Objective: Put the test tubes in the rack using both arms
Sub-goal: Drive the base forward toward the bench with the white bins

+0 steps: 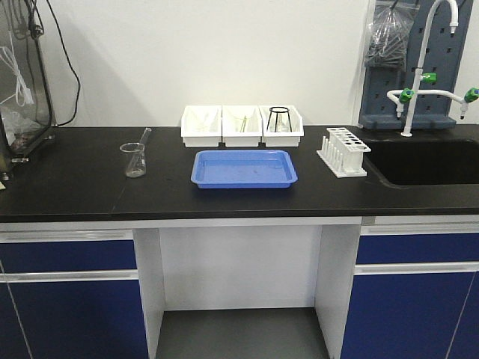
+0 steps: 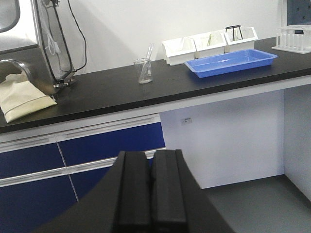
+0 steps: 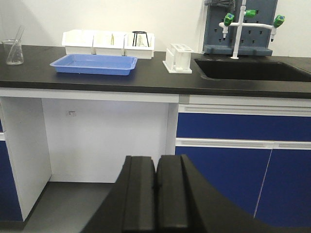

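**Front view: nothing lifted yet, both hands empty**

The rack (image 1: 343,152) stands toward the right end of the surface (image 1: 75,179), just beside the sink (image 1: 426,161). The only tube (image 1: 145,139) I can make out leans in the beaker (image 1: 135,159) near the left end. Faint slim shapes in the bins (image 1: 242,126) are too unclear to name.

The left hand (image 2: 150,162) and right hand (image 3: 156,167) each show fingers pressed together around nothing, below the surface's front edge.

To start well, the left hand should probably rise, spread, and pinch the tube high near its rim, lifting along its lean so the beaker stays put.

Count: one rack, one beaker, one clear tube, one tray, three bins, one ring (image 1: 278,118), two hands.
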`<state>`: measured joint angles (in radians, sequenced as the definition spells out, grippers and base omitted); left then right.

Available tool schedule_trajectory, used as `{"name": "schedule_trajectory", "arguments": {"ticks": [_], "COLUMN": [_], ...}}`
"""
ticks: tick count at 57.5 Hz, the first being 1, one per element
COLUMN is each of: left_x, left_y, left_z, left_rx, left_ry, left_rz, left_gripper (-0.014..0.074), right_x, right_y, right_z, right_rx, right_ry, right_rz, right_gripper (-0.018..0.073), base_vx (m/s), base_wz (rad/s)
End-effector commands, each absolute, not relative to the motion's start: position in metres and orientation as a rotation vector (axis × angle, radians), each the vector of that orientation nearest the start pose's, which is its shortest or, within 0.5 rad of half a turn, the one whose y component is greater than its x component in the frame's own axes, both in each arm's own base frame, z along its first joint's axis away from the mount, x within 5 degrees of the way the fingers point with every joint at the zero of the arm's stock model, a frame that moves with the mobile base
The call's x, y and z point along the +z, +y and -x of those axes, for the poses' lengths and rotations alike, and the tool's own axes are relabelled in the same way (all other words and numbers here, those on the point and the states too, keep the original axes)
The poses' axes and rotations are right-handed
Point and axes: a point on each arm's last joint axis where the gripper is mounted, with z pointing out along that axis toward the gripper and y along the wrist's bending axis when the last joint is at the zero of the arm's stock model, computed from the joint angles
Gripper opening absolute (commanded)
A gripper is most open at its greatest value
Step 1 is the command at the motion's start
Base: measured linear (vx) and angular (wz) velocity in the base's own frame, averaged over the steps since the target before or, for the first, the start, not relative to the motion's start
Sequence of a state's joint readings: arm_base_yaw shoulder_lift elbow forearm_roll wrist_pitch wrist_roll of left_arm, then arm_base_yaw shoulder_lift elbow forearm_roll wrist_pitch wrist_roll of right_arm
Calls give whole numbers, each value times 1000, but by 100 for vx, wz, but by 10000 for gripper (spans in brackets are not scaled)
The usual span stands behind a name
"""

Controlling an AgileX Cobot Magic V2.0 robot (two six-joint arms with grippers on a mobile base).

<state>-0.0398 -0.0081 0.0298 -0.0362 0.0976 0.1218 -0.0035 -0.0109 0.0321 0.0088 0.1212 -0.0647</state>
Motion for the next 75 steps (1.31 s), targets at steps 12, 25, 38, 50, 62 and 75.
{"name": "schedule_trajectory", "arguments": {"ticks": [12,25,38,50,62,75], "left_x": [193,193,193,193,193,193], "left_y": [-2,-2,-2,-2,-2,-2], "left_z": [-59,-59,-59,-59,-59,-59], "left_rx": [27,27,27,27,27,27], "left_ry": [1556,1556,1556,1556,1556,1556], "left_rz": [-88,-88,-88,-88,-88,-88], "left_gripper": [-20,-20,-20,-20,-20,-20], "right_x": [197,197,197,197,197,197], "right_y": [0,0,0,0,0,0], "right_z": [-57,-57,-57,-57,-57,-57], "right_rx": [-52,-52,-52,-52,-52,-52], "right_ry": [1544,1544,1544,1544,1544,1544], "right_rz": [46,46,46,46,46,46], "right_gripper": [-8,-8,-8,-8,-8,-8], "base_vx": [0,0,0,4,14,28], "base_wz": [0,0,0,-1,-6,-7]}}
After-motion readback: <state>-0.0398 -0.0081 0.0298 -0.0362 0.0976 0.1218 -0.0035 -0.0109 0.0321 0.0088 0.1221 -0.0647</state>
